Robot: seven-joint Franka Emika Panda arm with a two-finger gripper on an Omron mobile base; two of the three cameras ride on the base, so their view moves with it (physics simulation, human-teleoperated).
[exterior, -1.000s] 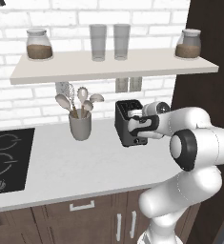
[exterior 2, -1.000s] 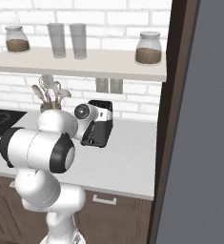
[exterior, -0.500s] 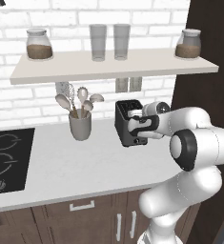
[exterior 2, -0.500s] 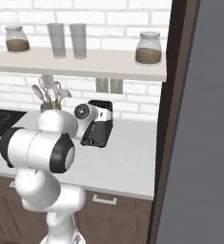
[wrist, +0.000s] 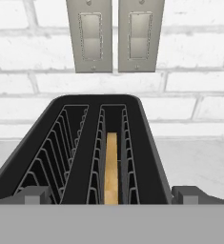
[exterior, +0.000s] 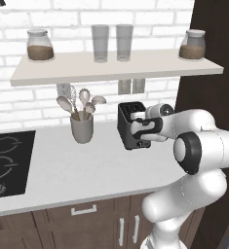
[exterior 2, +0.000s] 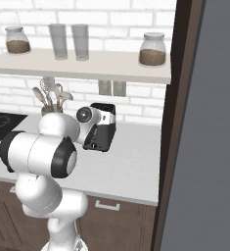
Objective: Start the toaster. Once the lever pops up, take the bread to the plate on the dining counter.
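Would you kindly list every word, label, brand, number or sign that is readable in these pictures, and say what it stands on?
None: no readable text in these views.
The toaster, jars and wall switch plates are plain.
The cooktop has a small mark near its front, too small to read.
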